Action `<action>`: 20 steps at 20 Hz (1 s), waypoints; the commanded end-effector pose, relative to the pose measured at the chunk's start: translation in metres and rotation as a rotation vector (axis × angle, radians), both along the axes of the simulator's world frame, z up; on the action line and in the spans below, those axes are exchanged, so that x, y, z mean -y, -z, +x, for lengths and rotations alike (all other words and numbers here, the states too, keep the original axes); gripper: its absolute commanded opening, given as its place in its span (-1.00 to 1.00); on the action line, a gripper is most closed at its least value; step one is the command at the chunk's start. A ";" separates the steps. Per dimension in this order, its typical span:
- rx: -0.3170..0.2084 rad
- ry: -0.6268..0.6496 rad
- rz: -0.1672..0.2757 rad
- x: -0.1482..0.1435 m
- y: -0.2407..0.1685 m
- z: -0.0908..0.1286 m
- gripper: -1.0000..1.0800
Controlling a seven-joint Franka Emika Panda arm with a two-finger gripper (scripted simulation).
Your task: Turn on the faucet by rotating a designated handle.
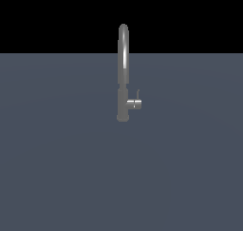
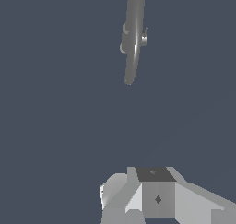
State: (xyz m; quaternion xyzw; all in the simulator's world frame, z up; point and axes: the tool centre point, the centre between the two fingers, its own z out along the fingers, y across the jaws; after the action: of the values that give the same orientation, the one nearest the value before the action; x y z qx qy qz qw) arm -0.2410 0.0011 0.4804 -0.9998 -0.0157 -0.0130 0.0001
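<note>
The faucet [image 1: 123,78] stands upright on the flat grey surface, a slim grey tap with a high arched spout and a thicker lower column. The handle [image 1: 135,103] is a short stub jutting from the column toward the exterior view's right, with a thin dark pin rising from it. In the wrist view the faucet [image 2: 133,34] is seen from above, with the handle [image 2: 144,38] as a small nub on its side. Part of my gripper [image 2: 154,193] shows in the wrist view, well apart from the faucet. Its jaws are not clearly shown. The arm is not in the exterior view.
The grey surface [image 1: 57,168] stretches around the faucet in every direction. Nothing else stands on it in either view.
</note>
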 end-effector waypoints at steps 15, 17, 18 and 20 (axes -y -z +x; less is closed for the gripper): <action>-0.059 0.059 0.056 -0.002 0.002 0.027 -1.00; -0.078 0.077 0.074 -0.003 0.003 0.035 -1.00; -0.088 0.087 0.084 -0.003 0.004 0.040 -1.00; -0.111 0.110 0.105 -0.003 0.005 0.050 -1.00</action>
State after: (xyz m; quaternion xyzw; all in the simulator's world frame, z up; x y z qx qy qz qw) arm -0.1984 0.0039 0.4765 -0.9979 0.0314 0.0333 0.0451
